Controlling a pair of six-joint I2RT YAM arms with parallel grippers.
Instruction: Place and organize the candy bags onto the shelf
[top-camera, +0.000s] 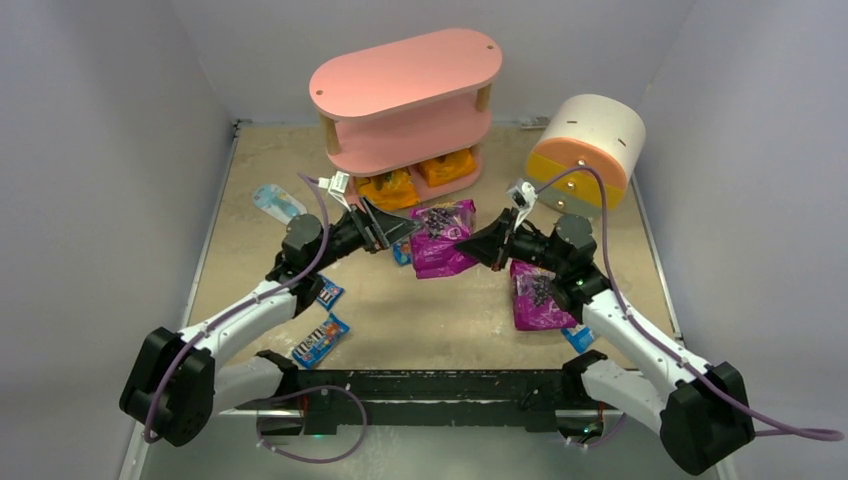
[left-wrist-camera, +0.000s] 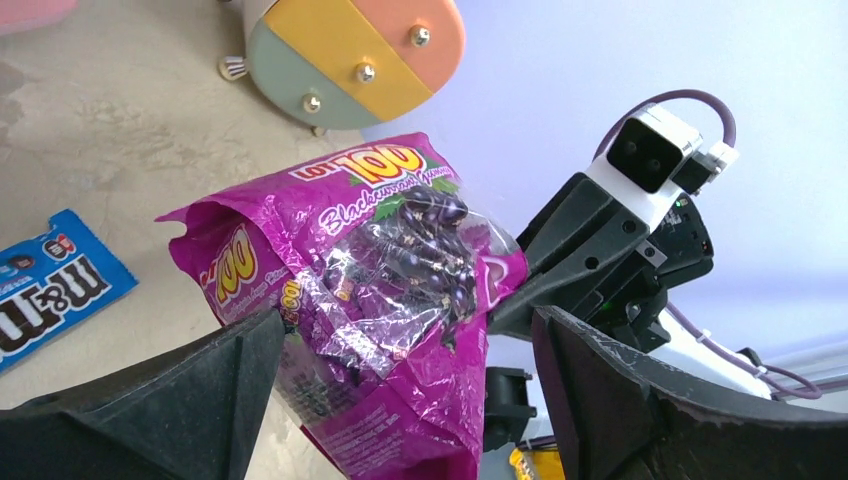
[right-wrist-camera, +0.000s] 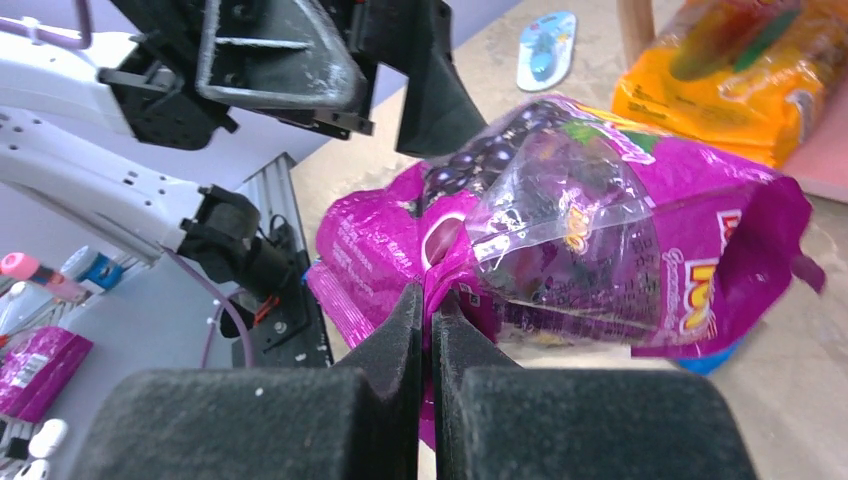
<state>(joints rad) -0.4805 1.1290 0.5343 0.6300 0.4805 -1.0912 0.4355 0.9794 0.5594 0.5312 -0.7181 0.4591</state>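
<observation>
Right wrist view: pinched tight with the right gripper (right-wrist-camera: 430, 300) on a crimped edge of a purple bag (right-wrist-camera: 600, 220). Held just in front of the shelf (top-camera: 405, 75), between both arms. Spread wide with the left gripper (left-wrist-camera: 405, 330), one finger on either side of that bag, contact unclear. Tucked on the bottom tier: two orange bags (top-camera: 388, 188). Lying on the table (top-camera: 440, 320) by the right arm: second purple bag (top-camera: 538, 297). Scattered near the left arm: blue packets (top-camera: 320, 340).

white cylindrical drawer unit with orange and yellow fronts (top-camera: 585, 150) – back right, upright on small feet, round brass-coloured knobs on fronts | pale blue-and-white oval item (top-camera: 278, 203) – flat, far left, well apart from drawer unit | beige mottled tabletop (top-camera: 440, 320) – under both | pale grey walls (top-camera: 100, 150) – left, rear, right
</observation>
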